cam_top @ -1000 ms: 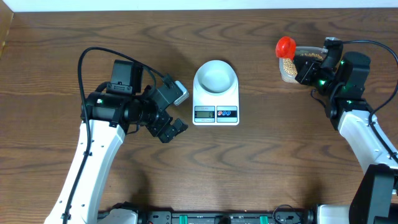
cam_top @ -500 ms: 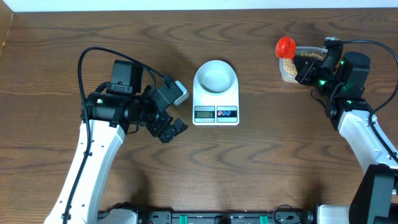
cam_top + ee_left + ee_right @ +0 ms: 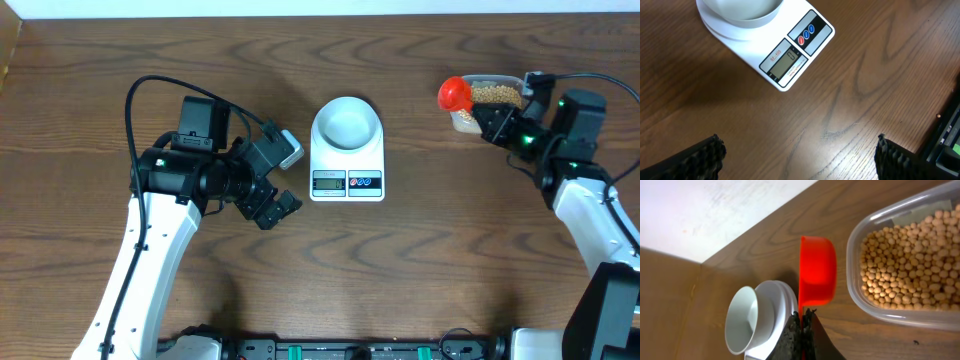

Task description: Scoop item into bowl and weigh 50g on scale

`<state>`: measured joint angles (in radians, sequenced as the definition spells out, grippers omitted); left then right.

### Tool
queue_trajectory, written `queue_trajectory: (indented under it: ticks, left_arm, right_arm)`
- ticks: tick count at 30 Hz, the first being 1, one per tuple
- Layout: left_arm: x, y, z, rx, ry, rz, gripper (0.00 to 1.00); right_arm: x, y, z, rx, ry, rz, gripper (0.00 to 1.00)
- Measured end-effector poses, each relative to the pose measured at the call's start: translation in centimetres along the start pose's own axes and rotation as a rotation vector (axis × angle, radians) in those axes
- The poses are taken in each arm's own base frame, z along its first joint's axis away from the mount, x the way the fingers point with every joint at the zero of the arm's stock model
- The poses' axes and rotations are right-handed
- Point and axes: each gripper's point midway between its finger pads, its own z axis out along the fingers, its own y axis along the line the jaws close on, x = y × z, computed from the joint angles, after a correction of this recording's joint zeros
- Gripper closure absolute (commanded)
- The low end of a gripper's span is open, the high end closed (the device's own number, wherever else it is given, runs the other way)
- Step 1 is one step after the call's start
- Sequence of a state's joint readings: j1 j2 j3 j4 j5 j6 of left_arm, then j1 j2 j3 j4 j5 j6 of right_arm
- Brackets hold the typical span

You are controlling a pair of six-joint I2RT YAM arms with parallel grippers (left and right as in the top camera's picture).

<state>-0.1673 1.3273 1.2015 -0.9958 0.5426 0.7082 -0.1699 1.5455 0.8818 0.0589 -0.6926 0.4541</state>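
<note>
The white scale (image 3: pixel 347 165) lies mid-table with the empty white bowl (image 3: pixel 346 122) on its far half; both also show in the left wrist view, the scale (image 3: pixel 790 55) and the bowl (image 3: pixel 742 10). My right gripper (image 3: pixel 802 317) is shut on the handle of a red scoop (image 3: pixel 816 270), held beside a clear tub of tan beans (image 3: pixel 910 265). From overhead the red scoop (image 3: pixel 454 93) hangs at the left end of the beans (image 3: pixel 495 93). My left gripper (image 3: pixel 797 155) hovers open over bare wood, near the scale's display, holding nothing.
The clear plastic tub (image 3: pixel 470 120) sits at the far right of the table. A pale wall edge (image 3: pixel 320 8) runs along the table's back. Bare wood lies between the scale and the tub, and in front of the scale.
My right gripper has swung slightly to the front and turned, carrying the red scoop slightly left and away from over the beans, which now show uncovered in the tub. The left arm has not moved.
</note>
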Motion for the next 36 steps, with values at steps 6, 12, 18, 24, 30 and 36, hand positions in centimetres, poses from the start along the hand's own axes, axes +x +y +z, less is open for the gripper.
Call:
queue_trajectory:
  ticks: [6, 12, 18, 24, 30, 36]
  left_arm:
    - [0.0, 0.0, 0.0, 0.000, 0.000, 0.000, 0.02]
    - [0.0, 0.0, 0.0, 0.000, 0.000, 0.000, 0.02]
    - [0.0, 0.0, 0.0, 0.000, 0.000, 0.000, 0.02]
    - [0.0, 0.0, 0.0, 0.000, 0.000, 0.000, 0.02]
    - [0.0, 0.0, 0.0, -0.001, 0.000, 0.000, 0.02]
    - [0.0, 0.0, 0.0, -0.002, 0.002, 0.000, 0.02]
  right_arm:
    - [0.2, 0.8, -0.3, -0.059, 0.018, -0.129, 0.99]
    - [-0.7, 1.6, -0.5, -0.065, 0.026, -0.190, 0.99]
    - [-2.1, 1.1, -1.0, 0.036, 0.040, -0.221, 0.99]
    - [-4.0, 1.2, -1.2, 0.091, -0.002, -0.290, 0.99]
    - [-3.5, 0.4, -1.2, 0.141, 0.022, -0.308, 0.99]
    - [-2.7, -0.6, -1.4, 0.184, 0.057, -0.316, 0.99]
